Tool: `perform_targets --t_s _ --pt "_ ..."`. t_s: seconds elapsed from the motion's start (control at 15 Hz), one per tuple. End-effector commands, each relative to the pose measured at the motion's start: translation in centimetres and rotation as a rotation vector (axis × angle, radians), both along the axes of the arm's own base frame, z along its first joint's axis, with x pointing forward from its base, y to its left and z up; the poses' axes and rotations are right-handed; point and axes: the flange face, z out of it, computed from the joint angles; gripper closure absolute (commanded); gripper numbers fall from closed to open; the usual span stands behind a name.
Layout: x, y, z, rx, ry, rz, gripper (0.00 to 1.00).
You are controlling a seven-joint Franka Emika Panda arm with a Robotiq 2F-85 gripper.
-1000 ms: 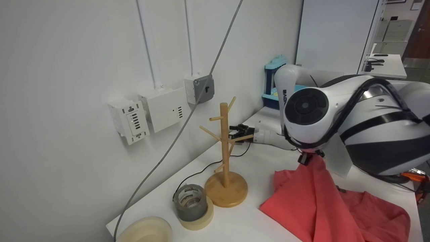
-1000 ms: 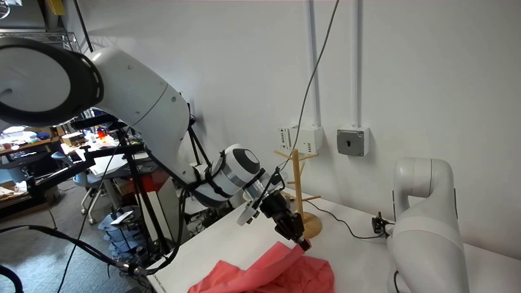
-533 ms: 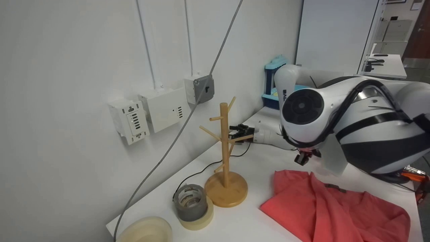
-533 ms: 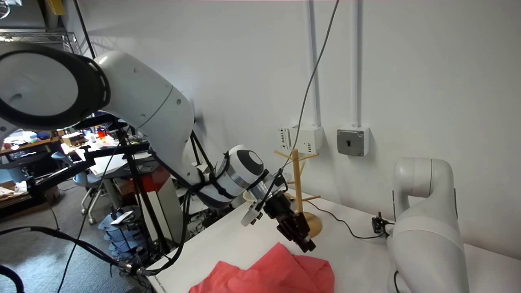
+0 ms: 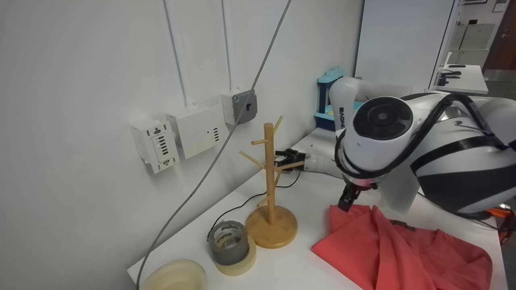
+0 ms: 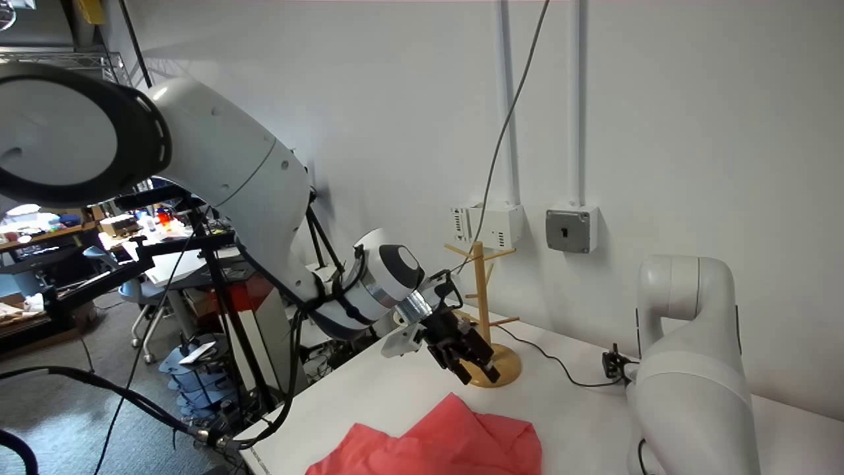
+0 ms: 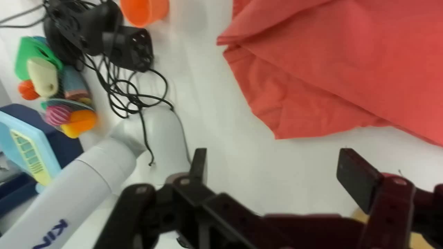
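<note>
Gaping near creased red fabric (image 7: pixel 332 76) hangs the angular black gripper (image 7: pixel 274 164).

In an exterior view, a cloth (image 5: pixel 387 249) lies on the table (image 5: pixel 298 266), right of a mug tree (image 5: pixel 270 193). Left of the mug tree, a duct tape roll (image 5: pixel 231 256) rests on a masking tape roll (image 5: pixel 242 268), with a bowl (image 5: pixel 177 264) farther left. Behind it lies a Kinova arm (image 5: pixel 323 163). The gripper (image 7: pixel 273 166) hangs above the table, near the cloth.
</note>
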Motion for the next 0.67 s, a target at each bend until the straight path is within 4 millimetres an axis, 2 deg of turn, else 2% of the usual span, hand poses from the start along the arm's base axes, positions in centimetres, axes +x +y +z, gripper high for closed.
perform_targets --t_s 0.0,0.27,0.6 --pt "-2.3 2.2 0.6 0.146 0.024 0.126 0.00" --pt "-5.8 6.0 1.4 0.290 0.069 0.226 0.00" --pt "-10.0 9.1 2.7 0.431 0.135 0.305 0.00"
